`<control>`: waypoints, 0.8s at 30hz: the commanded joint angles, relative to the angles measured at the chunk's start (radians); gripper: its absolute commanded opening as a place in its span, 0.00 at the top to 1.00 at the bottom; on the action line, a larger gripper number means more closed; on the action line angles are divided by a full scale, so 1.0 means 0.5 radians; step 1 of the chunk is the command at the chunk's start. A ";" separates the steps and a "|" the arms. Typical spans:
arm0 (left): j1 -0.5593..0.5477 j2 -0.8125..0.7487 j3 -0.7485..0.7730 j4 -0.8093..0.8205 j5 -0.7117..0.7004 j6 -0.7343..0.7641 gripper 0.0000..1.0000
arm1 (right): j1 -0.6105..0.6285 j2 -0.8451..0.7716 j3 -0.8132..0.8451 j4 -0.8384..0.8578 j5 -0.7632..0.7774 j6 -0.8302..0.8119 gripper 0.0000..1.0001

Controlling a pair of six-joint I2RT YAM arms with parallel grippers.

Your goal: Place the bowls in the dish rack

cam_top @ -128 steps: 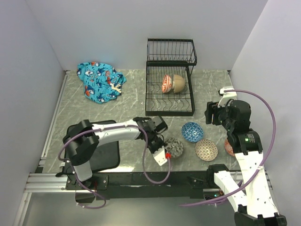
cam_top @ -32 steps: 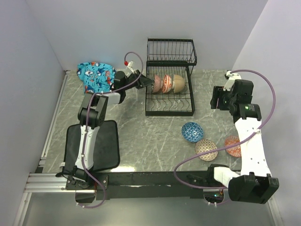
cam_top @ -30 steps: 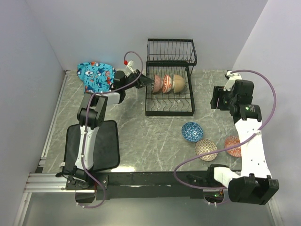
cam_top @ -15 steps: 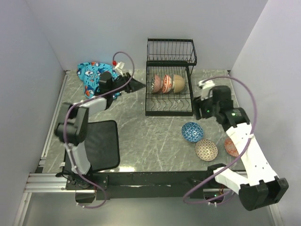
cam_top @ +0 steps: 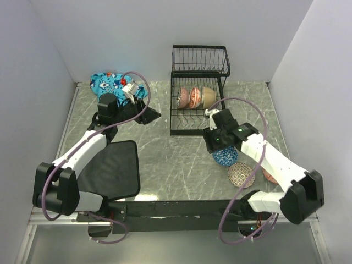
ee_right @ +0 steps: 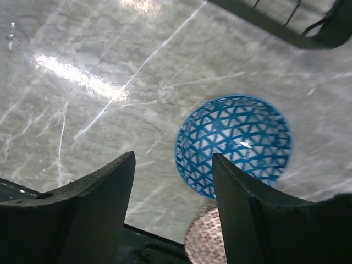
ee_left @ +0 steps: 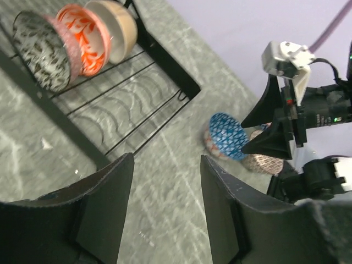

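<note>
Black fingers of the right gripper (ee_right: 173, 159) stand well apart with nothing between them, aimed down at the table (ee_right: 82, 110). The blue bowl (ee_right: 234, 146) sits upright just past the tips, nearer the right-hand finger, not touched as far as I can tell. Brown dotted bowl (ee_right: 206, 242) shows at the bottom edge, just beside the blue one. From the top camera the right gripper (cam_top: 214, 140) hangs over the far rim of the blue bowl (cam_top: 224, 155), with the dotted bowl (cam_top: 241, 174) next to it toward the near edge. Left gripper (ee_left: 165, 162) also has its fingers spread and holds nothing; only grey marble shows in the gap. It hangs left of the rack (cam_top: 198, 124), near the blue printed cloth (cam_top: 110, 85) in the far-left corner. Three bowls stand on edge in the rack's lower tier, in a row and touching: black-and-white (ee_left: 41, 52), red-orange floral (ee_left: 82, 36), cream (ee_left: 118, 25). Upper basket holds no bowl. Left wrist view also catches the blue bowl (ee_left: 226, 136) and the right gripper's fingers just above it. Black mat (cam_top: 113, 170) lies on the near-left of the table, under the left arm.
</note>
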 commanded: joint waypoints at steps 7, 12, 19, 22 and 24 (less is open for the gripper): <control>0.084 -0.132 -0.030 -0.184 -0.181 0.179 0.42 | 0.056 0.386 0.100 0.012 0.324 0.376 0.35; 0.097 -0.178 -0.042 -0.208 -0.221 0.188 0.41 | 0.127 0.485 0.119 0.015 0.349 0.419 0.37; 0.121 -0.205 -0.057 -0.169 -0.230 0.142 0.40 | 0.185 0.592 0.131 -0.018 0.456 0.505 0.41; 0.124 -0.209 -0.057 -0.169 -0.236 0.136 0.40 | 0.191 0.623 0.122 -0.028 0.477 0.532 0.46; 0.127 -0.218 -0.064 -0.165 -0.236 0.133 0.40 | 0.191 0.638 0.106 -0.028 0.496 0.554 0.49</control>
